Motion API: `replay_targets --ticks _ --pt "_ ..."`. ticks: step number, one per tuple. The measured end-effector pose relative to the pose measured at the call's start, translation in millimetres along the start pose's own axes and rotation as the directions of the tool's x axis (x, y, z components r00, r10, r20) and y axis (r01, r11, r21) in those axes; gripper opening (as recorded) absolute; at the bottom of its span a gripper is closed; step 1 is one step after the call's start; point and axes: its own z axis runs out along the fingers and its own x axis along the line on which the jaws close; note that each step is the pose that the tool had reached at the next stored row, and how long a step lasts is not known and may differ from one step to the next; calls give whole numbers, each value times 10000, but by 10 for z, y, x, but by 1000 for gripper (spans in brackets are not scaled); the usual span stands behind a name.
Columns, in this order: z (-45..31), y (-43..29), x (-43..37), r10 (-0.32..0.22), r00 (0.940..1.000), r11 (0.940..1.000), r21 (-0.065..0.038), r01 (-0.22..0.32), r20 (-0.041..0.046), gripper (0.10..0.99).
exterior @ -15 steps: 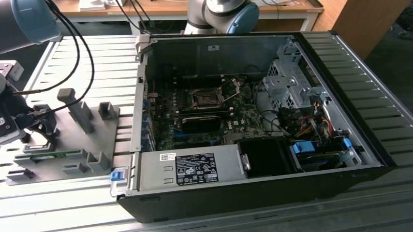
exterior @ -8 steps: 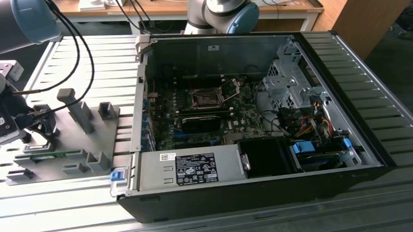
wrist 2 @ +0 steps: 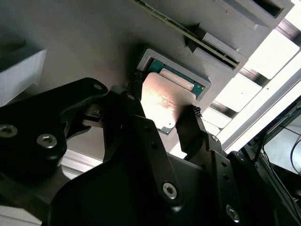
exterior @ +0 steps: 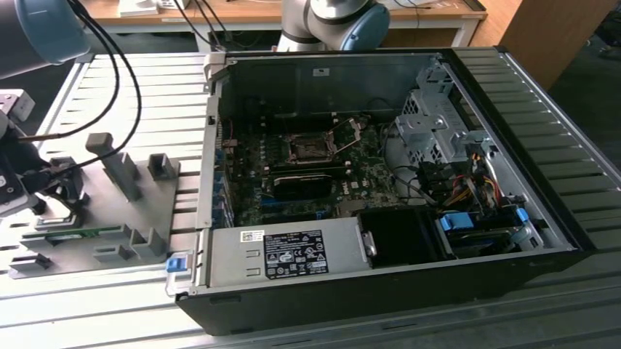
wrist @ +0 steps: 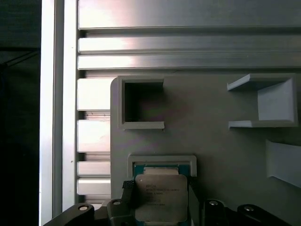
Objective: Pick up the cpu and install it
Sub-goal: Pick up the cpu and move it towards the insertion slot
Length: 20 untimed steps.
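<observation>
Claw (wrist 2: 163,98) fingertips pinch the cpu (wrist 2: 165,106) by two opposite edges, so the chip sits squarely between them, silvery top up, in its shallow framed pocket (wrist: 162,160) on the grey holder plate (wrist: 221,150), beside the open computer case (exterior: 388,167).

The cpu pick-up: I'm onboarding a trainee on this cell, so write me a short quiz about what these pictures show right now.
1. True or false: the cpu already sits in the motherboard socket.
2. Where is the end effector? A) above the motherboard; B) closed on the cpu at its pocket in the grey holder plate; C) gripping the green memory stick.
3. Fill in: in the exterior view, the computer case stands to the exterior view's ____ of the grey holder plate.
Key: 1 false; 2 B; 3 right.
</observation>
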Motion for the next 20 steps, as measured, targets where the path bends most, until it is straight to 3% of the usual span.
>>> replay_targets --ticks 20 --pt "-105 11 2 0 10000 10000 -1 0 1 541"
